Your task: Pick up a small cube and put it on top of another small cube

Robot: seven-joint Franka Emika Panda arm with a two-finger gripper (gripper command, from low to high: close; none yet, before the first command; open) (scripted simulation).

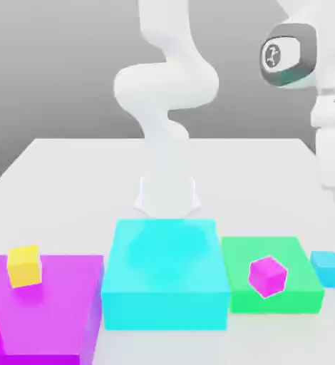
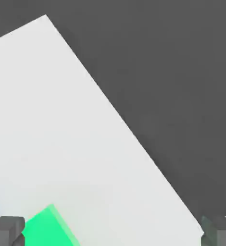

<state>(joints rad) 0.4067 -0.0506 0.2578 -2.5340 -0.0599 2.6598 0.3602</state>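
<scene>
Hand [image 2: 113, 233] open, holds nil.

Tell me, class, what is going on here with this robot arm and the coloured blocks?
A white robot arm stands over a white table, holding nothing; its gripper is open and hangs above the table near the green slab. The small sky-blue cube sits on the table beside that slab, and the small magenta-pink cube rests on top of the slab. Nothing is stacked yet. A yellow cube sits on a magenta slab, next to a big cyan block.
</scene>
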